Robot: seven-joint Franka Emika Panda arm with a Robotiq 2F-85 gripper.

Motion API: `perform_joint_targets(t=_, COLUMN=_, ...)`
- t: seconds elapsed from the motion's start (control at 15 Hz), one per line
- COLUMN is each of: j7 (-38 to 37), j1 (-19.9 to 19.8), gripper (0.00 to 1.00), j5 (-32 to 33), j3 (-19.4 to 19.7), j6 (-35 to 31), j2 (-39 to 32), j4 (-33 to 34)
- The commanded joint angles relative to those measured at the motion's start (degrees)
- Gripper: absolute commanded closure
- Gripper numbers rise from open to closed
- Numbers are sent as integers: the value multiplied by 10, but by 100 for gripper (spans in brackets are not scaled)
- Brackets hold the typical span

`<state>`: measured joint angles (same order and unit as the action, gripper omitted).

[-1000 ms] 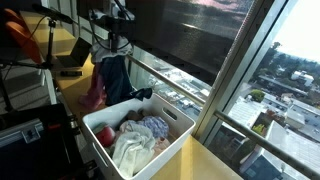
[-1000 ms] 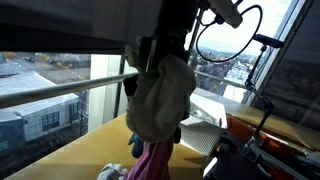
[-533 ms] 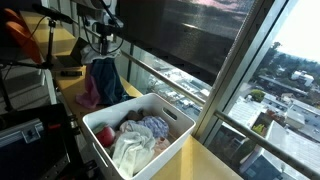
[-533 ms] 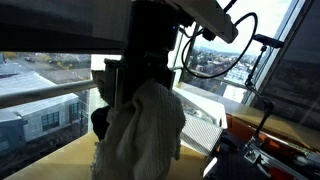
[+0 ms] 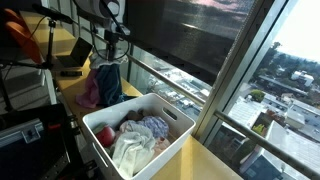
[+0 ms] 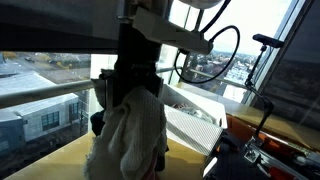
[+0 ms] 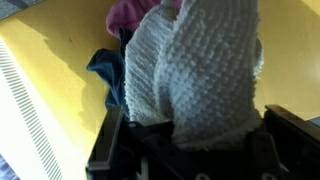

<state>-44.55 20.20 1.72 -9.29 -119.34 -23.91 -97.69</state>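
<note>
My gripper is shut on a white knobbly towel, which bulges out between the jaws and fills most of the wrist view. In both exterior views the towel hangs from the gripper low over the yellow table top. With the towel hang a pink garment and a dark blue cloth, their lower ends on the table beside a white basket. Whether the towel's hem rests on the table I cannot tell.
The white basket holds several crumpled clothes. Its slatted wall stands close behind the towel. A window rail and glass run along the table's far side. Dark equipment and cables stand at the table's other end.
The arm has carried the towel away from the basket's side and lower, with the pink and dark blue clothes hanging beneath it. The jaws have stayed shut on it.
</note>
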Motion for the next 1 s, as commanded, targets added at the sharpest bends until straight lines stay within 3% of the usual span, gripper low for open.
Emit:
perform_joint_targets(t=0.0, j7=15, j1=-17, gripper=73, j5=-4, j3=19, j6=23, j2=-3, j4=22)
perform_joint_targets(t=0.07, j7=19, j1=-20, gripper=72, j5=-5, j3=20, j6=25, j2=-4, j4=22)
perform_joint_targets(t=0.47, j7=15, j1=-5, gripper=31, j5=6, j3=18, j6=30, j2=4, j4=7)
perform_joint_targets(t=0.73, j7=32, j1=-37, gripper=2, j5=12, j3=46, j6=31, j2=25, j4=-10)
perform_joint_targets(t=0.93, j7=48, j1=-76, gripper=0, j5=27, j3=81, j6=18, j2=33, j4=-24)
